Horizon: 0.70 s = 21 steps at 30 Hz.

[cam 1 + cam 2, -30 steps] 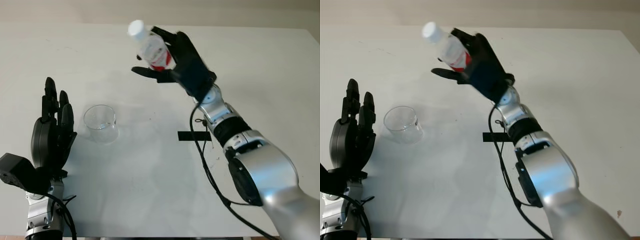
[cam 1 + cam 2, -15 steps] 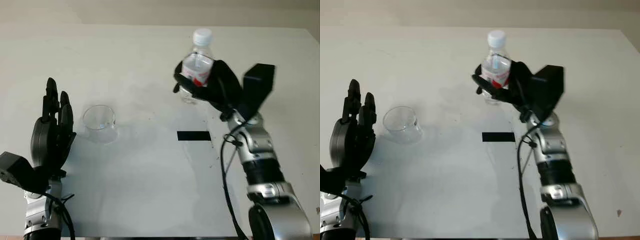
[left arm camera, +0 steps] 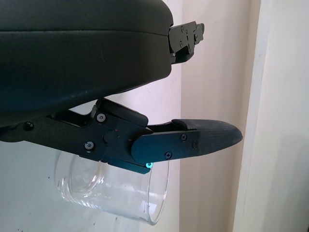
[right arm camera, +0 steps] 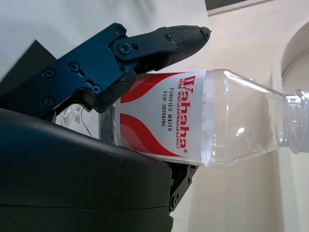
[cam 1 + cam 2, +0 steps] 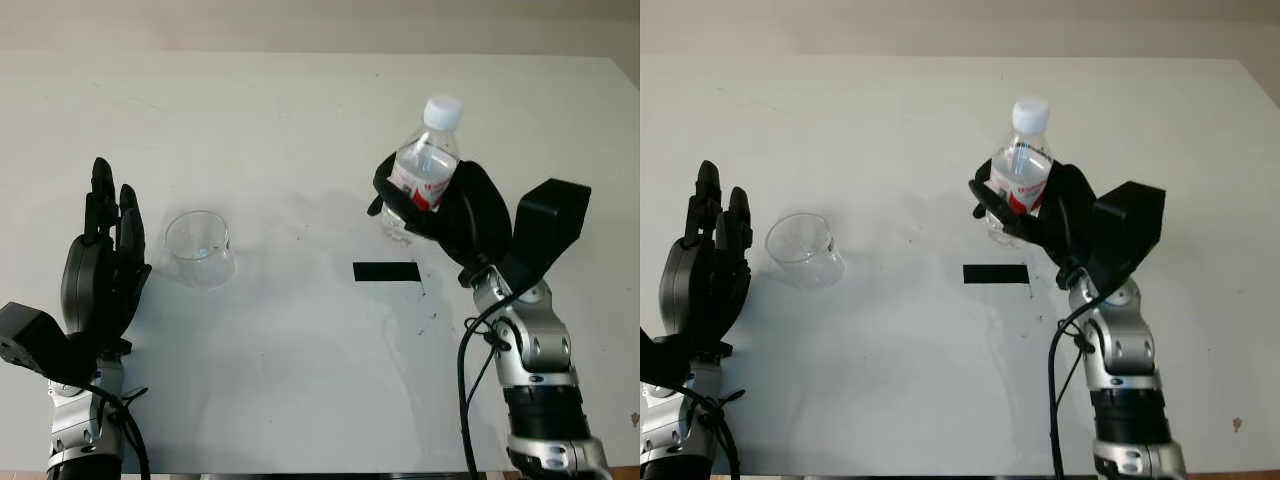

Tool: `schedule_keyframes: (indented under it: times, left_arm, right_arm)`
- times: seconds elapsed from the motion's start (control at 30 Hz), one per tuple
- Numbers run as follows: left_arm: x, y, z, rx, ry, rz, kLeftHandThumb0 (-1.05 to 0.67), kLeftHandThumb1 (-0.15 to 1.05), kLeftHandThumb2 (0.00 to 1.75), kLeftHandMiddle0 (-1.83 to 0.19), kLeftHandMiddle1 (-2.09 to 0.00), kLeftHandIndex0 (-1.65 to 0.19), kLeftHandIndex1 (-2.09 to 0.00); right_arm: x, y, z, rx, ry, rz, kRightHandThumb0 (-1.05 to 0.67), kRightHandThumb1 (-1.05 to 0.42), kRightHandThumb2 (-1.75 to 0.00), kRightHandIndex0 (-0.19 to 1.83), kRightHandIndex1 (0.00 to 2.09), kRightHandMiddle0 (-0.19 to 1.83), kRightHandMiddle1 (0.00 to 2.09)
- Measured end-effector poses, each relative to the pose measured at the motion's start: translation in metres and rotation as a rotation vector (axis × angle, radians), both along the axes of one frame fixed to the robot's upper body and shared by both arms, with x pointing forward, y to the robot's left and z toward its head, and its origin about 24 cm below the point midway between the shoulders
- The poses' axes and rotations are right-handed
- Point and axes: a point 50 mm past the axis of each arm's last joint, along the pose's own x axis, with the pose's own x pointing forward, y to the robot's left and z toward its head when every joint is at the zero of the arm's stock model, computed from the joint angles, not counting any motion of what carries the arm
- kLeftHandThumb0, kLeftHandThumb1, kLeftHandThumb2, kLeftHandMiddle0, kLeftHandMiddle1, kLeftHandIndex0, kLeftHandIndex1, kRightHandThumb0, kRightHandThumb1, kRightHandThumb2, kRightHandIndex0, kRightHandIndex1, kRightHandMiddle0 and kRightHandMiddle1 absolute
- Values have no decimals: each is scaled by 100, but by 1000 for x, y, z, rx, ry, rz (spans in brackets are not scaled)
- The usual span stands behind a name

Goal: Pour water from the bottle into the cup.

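Bottle point(image 5: 424, 170) first: a clear plastic one with a white cap point(image 5: 443, 110) and a red-and-white label reading "Wahaha purified water for drinking", standing roughly upright, cap tilted slightly away toward the far right. It sits in the right hand point(image 5: 450, 208), whose black fingers point(image 4: 154, 41) are wrapped around the labelled middle of the body. The bottle is at the right of centre on the white table point(image 5: 300, 380); I cannot tell whether its base touches the tabletop or hangs just above it. The cap is on. The plastic looks clear through the neck and shoulder, and how much water is inside I cannot make out.

Well apart from it, over on the left side of the table, stands the cup point(image 5: 200, 247), a short clear glass tumbler, upright, mouth open to the ceiling. It looks empty.

The left hand point(image 5: 103, 265) is raised just beside the cup on its left, holding nothing, open, not touching the glass. From the left wrist view the cup point(image 3: 113, 191) shows right behind one black finger point(image 3: 186, 140).

Between the two containers, nearer the bottle and just in front of it, a small black rectangle of tape point(image 5: 386, 271) lies flat on the table. A black cable point(image 5: 466, 380) runs down along the right forearm.
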Motion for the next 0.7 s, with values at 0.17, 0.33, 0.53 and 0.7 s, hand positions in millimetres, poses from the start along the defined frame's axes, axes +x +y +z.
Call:
schedule_keyframes:
  times: [0.17, 0.33, 0.53, 0.7]
  left_arm:
    - [-3, 1, -1, -2, 0, 1, -75, 105, 51, 19, 0, 19, 0]
    - [-4, 1, -1, -1, -1, 1, -74, 105, 52, 19, 0, 19, 0]
    - [-4, 2, -1, -3, -4, -7, -73, 105, 53, 19, 0, 19, 0]
    - [-5, 4, 0, -15, -10, -2, -73, 105, 53, 19, 0, 19, 0]
  right_arm:
    - [-2, 5, -9, 13, 40, -8, -43, -105, -47, 113, 209, 70, 209]
    - [-2, 7, -15, 18, 81, -20, -45, -105, -46, 113, 209, 71, 209]
    - [-2, 9, -23, 24, 112, -28, -46, -105, -45, 112, 209, 70, 209]
    - [-3, 8, -29, 12, 128, -36, -47, -105, -45, 105, 209, 63, 209]
